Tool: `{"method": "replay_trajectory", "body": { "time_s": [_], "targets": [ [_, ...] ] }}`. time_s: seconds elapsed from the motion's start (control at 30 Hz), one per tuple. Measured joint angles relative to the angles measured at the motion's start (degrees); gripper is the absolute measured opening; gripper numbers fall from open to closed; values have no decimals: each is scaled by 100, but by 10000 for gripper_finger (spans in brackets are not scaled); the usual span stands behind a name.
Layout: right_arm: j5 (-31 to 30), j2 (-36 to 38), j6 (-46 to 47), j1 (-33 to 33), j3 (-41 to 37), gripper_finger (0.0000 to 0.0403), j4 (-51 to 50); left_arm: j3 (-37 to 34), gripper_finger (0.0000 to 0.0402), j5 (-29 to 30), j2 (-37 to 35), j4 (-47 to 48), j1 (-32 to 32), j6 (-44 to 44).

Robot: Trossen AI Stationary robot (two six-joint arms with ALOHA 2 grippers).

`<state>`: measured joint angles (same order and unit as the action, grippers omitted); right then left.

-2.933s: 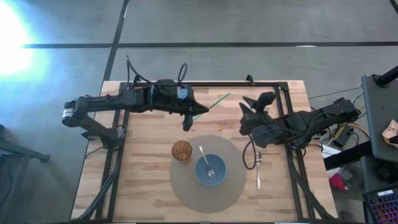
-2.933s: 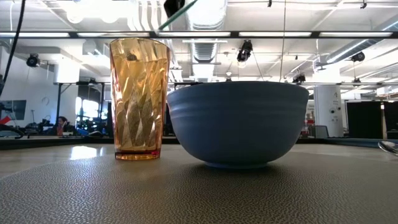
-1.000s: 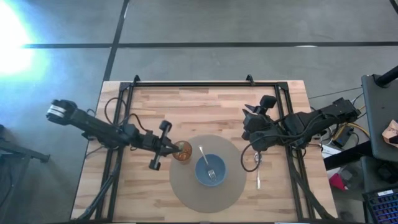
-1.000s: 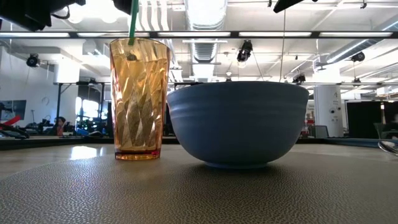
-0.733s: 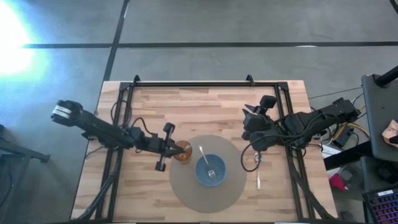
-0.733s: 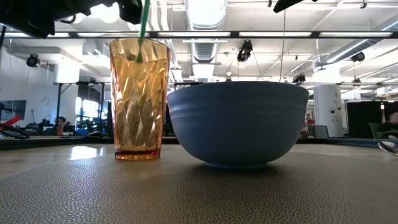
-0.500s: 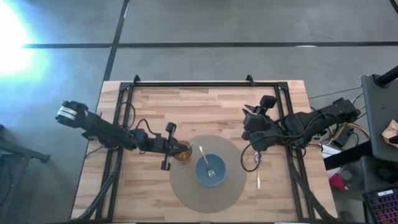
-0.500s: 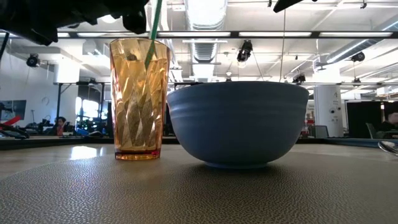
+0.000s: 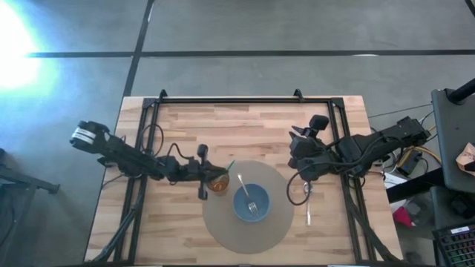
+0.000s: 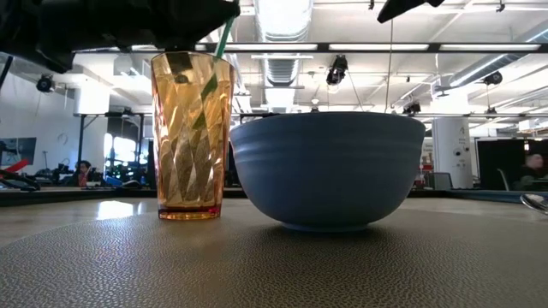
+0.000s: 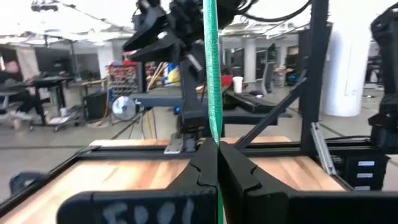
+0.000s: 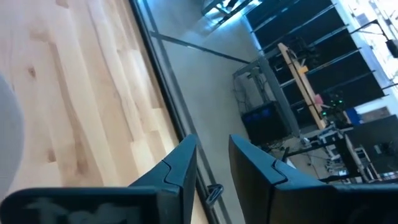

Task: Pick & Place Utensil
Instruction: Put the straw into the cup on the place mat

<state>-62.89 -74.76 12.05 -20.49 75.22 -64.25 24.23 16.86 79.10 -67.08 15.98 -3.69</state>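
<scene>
On the wooden table (image 9: 252,126) lies a round grey mat (image 9: 223,230), and on it stand two containers side by side: an amber ribbed tumbler (image 9: 217,182) toward ten o'clock of the mat's middle and a blue bowl (image 9: 251,203) almost at that middle. In the low view the tumbler (image 10: 191,137) stands upright, close beside the bowl (image 10: 328,169); whether they touch cannot be told. A green straw (image 10: 211,77) slants into the tumbler, its lower part visible through the glass, its top leaning toward one o'clock past the rim. The left gripper (image 9: 204,173) reaches in from nine o'clock, right at the tumbler's rim, its fingers pressed together on the straw (image 11: 211,74), which runs straight out between the two dark tips in the left wrist view. The bowl holds a fork (image 9: 249,194), its handle resting on the rim toward eleven o'clock. The right gripper (image 9: 298,137) hangs above bare wood toward one o'clock of the mat, well apart from the tumbler, its fingers (image 12: 180,163) parted partway with nothing between them. A spoon (image 9: 308,202) lies on the wood at three o'clock of the bowl, off the mat.
</scene>
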Motion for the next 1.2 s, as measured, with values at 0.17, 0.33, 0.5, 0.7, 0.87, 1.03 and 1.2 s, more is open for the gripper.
{"method": "replay_trajectory", "body": {
  "time_s": [0.17, 0.33, 0.5, 0.7, 0.87, 1.03, 1.2],
  "targets": [
    [19, -2, 0, -2, -21, 87, -1, -208, 0, 20, -40, -38, 1, 276],
    [28, -2, -1, 0, -24, 78, 0, -396, 0, 20, -45, -91, 1, 484],
    [41, -2, -2, 0, -24, 70, 3, -448, 0, 20, -45, -98, 1, 593],
    [41, -2, -2, 0, -24, 68, 5, -456, 0, 18, -49, 133, 1, 772],
    [41, -2, -2, 0, -24, 68, 7, -472, 0, 20, -49, 312, 1, 992],
    [41, -2, -2, 0, -24, 68, 5, -476, 0, 18, -49, 411, 1, 1129],
    [41, -2, -4, 0, -24, 68, 7, -474, 0, 14, -56, 487, 1, 1274]
  ]
}}
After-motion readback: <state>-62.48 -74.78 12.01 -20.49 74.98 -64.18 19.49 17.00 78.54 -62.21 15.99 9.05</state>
